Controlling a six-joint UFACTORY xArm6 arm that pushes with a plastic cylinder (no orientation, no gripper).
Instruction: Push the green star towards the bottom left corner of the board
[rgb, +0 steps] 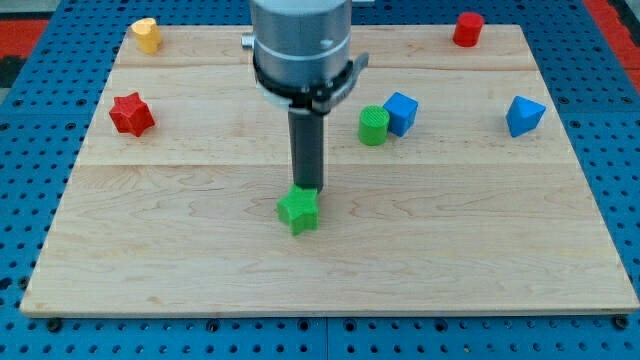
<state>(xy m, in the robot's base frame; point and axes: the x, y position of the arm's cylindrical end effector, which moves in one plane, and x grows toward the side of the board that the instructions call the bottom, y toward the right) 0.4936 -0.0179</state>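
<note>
Barely started imo: my tip (307, 189), just a bare rod with nothing to grip, touches the green star (298, 211) from above, mid-board, well apart from the bottom left corner of the board (60, 290).

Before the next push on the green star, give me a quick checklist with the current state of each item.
1. My tip against the green star: ok, it sits at the star's upper right edge.
2. Push side suits the bottom left corner: ok, tip is on the opposite side.
3. Path to that corner free of blocks: ok.
4. Red star out of the way: ok, far up on the view's left.
5. Green cylinder and blue block behind the tip: ok.
6. Actual contact: cannot tell.
</note>
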